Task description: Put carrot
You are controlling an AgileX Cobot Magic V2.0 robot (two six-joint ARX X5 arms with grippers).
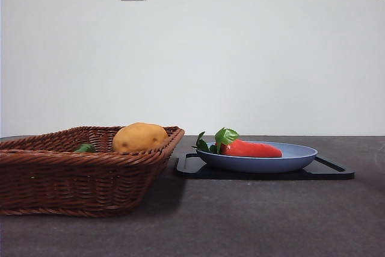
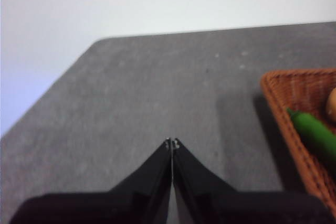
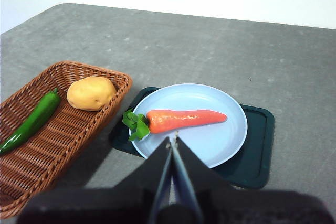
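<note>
Both pincers are closed and empty. The carrot (image 3: pixel 181 120) lies on the plate (image 3: pixel 223 145), leaves toward the basket (image 3: pixel 31 156) at 9 o'clock. Judged step: placement complete or approach pending. Any grasp requires the right pincer (image 3: pixel 172 141) to open first.

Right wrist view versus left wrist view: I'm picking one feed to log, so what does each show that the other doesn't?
Only the right wrist view shows the carrot lying on the blue plate, the dark tray and the shut right gripper. Only the left wrist view shows the shut left gripper over bare table. Both show the basket holding the green vegetable and potato.
</note>
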